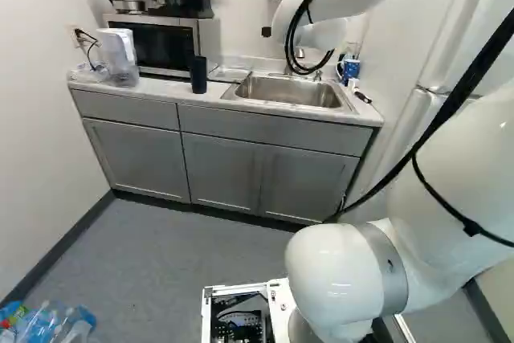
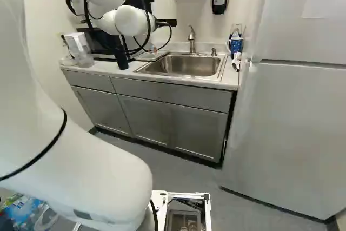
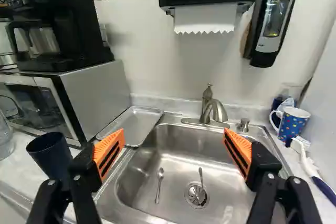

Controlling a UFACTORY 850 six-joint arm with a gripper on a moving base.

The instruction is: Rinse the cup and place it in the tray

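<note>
1 tapered dark cup (image 3: 48, 153) stands by the steel sink (image 3: 177, 160), hand (image 2: 164, 22) wide open, empty.

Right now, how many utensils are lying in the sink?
2: a spoon on the floor of the sink beside the drain, another utensil reaching over the drain. The near end may hide more.

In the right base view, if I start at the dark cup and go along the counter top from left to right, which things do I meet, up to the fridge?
Dark cup → sink → blue mug → fridge.
</note>
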